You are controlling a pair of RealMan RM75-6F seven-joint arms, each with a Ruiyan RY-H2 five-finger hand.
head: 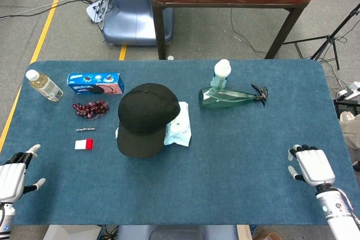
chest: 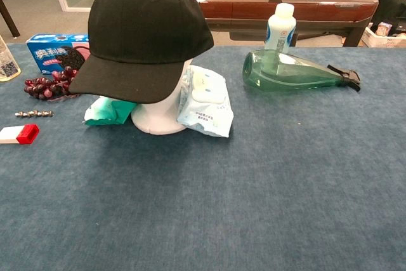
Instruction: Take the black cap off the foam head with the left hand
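Head view, scene: the black cap (head: pixel 145 117) was pictured seated on the foam head at the middle of the blue table (head: pixel 236 172), its brim turned toward the robot.
Head view, left hand: the left hand (head: pixel 16 173) was seen at the table's near left corner, fingers apart and nothing held, well apart from the cap.
Head view, right hand: the right hand (head: pixel 309 164) was seen hovering near the right edge, fingers loosely spread, nothing held.
Head view, hidden: the foam head was wholly covered by the cap; the left hand was partly cut off by the frame edge.
Chest view, scene: the cap (chest: pixel 144 33) was shown over the white foam head (chest: pixel 158 113), with a wipes pack (chest: pixel 204 101) leaning just beside it and a green bottle (chest: pixel 292 71) lying further right.
Chest view, approach: the reach was judged not yet begun; the brim or crown would best be pinched and the cap lifted straight up, so the light head is not dragged over.
Chest view, hidden: neither hand was in frame; only the base of the foam head could be made out.
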